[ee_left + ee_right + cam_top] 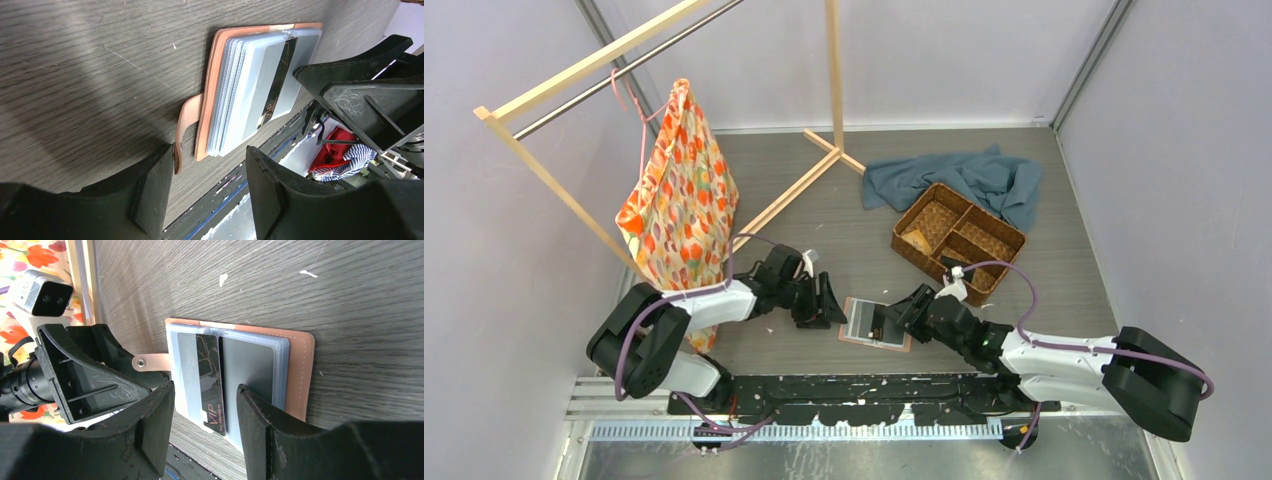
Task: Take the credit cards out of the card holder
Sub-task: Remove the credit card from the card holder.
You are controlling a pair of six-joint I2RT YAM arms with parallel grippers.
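The salmon-pink card holder (876, 323) lies open on the table between my two grippers, its clear sleeves facing up (250, 95) (295, 365). One black credit card (210, 385) (277, 80) marked VIP sits along the fold, and its end lies about level with the sleeve's edge. My left gripper (829, 305) (210, 182) stands open at the holder's left edge, with the snap tab (186, 120) beside one finger. Over the holder's right side my right gripper (906, 310) (205, 412) is open, the card's end showing between its fingers without being gripped.
A brown woven basket (999, 262) with three compartments stands behind the right arm; a tan flat piece (916, 239) lies in it. A blue cloth (974, 178) lies behind it. An orange flowered bag (679, 195) hangs from a wooden rack (784, 205) on the left.
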